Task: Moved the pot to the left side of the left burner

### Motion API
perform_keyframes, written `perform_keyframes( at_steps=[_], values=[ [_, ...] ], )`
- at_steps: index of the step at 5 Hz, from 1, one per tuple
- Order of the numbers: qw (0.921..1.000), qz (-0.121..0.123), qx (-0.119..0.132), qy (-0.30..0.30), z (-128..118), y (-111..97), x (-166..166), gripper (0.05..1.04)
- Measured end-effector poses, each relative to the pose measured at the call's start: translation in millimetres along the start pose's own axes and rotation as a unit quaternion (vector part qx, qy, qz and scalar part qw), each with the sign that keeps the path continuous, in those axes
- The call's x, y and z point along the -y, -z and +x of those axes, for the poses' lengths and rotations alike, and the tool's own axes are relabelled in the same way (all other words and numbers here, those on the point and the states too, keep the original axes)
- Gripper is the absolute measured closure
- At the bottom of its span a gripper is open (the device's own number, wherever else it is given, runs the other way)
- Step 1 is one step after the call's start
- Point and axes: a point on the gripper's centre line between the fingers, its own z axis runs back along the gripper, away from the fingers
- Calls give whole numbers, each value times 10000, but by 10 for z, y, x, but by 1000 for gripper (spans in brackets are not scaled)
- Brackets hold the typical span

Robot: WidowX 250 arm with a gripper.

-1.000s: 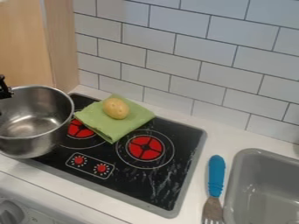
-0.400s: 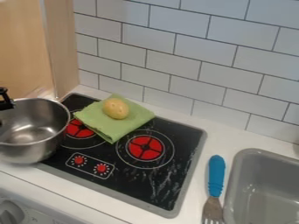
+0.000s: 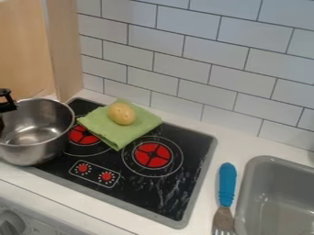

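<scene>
Claw [image 3: 7,104] at left edge; can't tell if wide, narrow or gripping. Stove [image 3: 138,183]: use its left edge to judge placement. Pot [image 3: 49,147] at left, roughly upright, overlapping stove's left edge; can't tell if resting. Likely step: settling pot. Lower gently, keep level, check base support before any release. Cloth [image 3: 107,131] just right: avoid snagging. Left burner [image 3: 80,136]: keep pot to its left. Potato [image 3: 122,114] on cloth: may roll if bumped.
</scene>
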Motion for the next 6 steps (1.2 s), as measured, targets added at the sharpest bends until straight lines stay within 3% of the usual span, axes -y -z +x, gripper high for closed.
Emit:
perform_keyframes(
  at_steps=[1, 3, 4, 5, 6],
  values=[
    [9997, 33, -71, -248, -23, 0, -10, 811],
    [9992, 105, 31, -385, -73, -46, -7, 218],
    [9993, 97, -48, -362, -100, -54, -1, 56],
    [9995, 107, 235, -184, -81, -284, 65, 79],
    [9980, 79, 585, 225, -132, -645, 188, 85]
  ],
)
